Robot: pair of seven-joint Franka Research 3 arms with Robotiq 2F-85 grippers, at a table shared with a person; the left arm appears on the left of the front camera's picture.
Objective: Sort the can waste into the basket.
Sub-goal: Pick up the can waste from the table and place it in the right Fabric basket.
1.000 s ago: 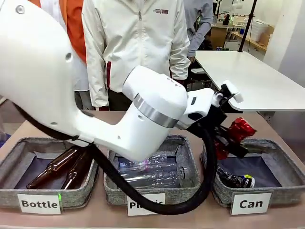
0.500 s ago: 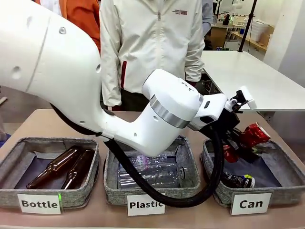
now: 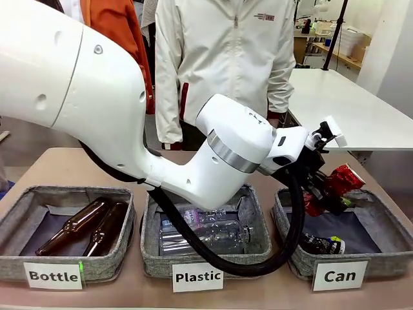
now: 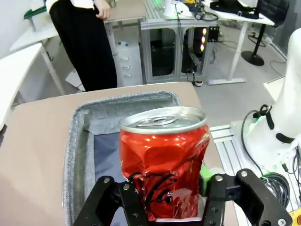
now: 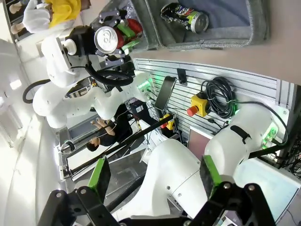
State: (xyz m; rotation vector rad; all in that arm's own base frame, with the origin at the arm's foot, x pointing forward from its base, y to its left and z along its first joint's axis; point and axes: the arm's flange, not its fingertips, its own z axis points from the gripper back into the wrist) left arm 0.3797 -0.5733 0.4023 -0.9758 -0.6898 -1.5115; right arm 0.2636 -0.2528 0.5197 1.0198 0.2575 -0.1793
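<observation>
The left arm reaches across the middle of the table to its right side, and the left gripper (image 3: 330, 190) is clenched on the crushed red can (image 3: 342, 179), holding it in the air above the near-left part of the grey felt basket (image 3: 389, 258) whose white card (image 3: 339, 276) reads "Can". In the left wrist view the same gripper (image 4: 164, 200) has its black fingers pressed against both sides of the dented red can (image 4: 162, 162) — silver top up, pull tab visible — with the basket (image 4: 77, 141) open beneath it, its dark base showing at about 9 o'clock from the can. A second crushed can, the dark can (image 3: 321, 245) with green-yellow print, lies on the basket's base at about 6 o'clock from the held one, close to the front wall. The right wrist view shows that dark can (image 5: 185, 16) lying inside the basket (image 5: 256, 28), and the red can (image 5: 109, 39) farther off in the left gripper's grip. The right gripper (image 5: 155, 181) stands released, its green pads (image 5: 208, 174) well apart with nothing between them. To the left sit the "Plastic" basket (image 3: 255, 248) with clear plastic bottles (image 3: 206, 234) and the "Bottle" basket (image 3: 16, 216) with two brown glass bottles (image 3: 87, 227). A person in a white jacket (image 3: 222, 58) stands at the table's far side.
</observation>
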